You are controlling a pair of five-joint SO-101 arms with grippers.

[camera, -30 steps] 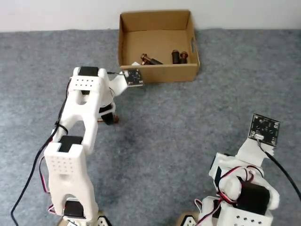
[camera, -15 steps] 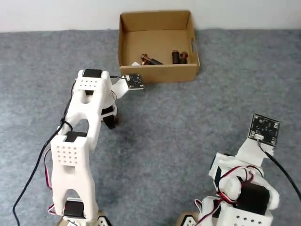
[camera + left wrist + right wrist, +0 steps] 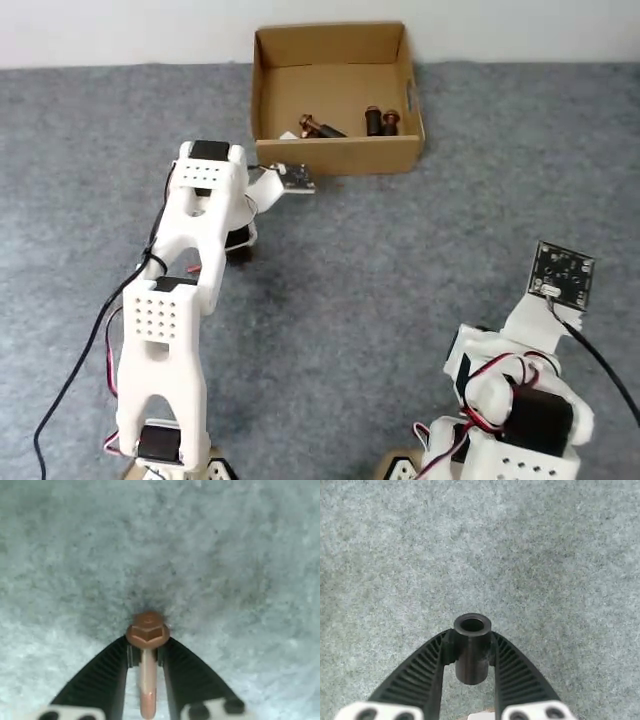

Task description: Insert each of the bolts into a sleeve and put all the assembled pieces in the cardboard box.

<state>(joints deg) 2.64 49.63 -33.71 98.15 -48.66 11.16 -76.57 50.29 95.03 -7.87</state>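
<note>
Bolt [image 3: 147, 632] is clamped head-out in the closed left gripper [image 3: 147, 650], low over the grey carpet [image 3: 225, 555], near the cardboard box [image 3: 335, 155]. The right gripper [image 3: 471, 641] grips a black sleeve [image 3: 471, 667].
</note>
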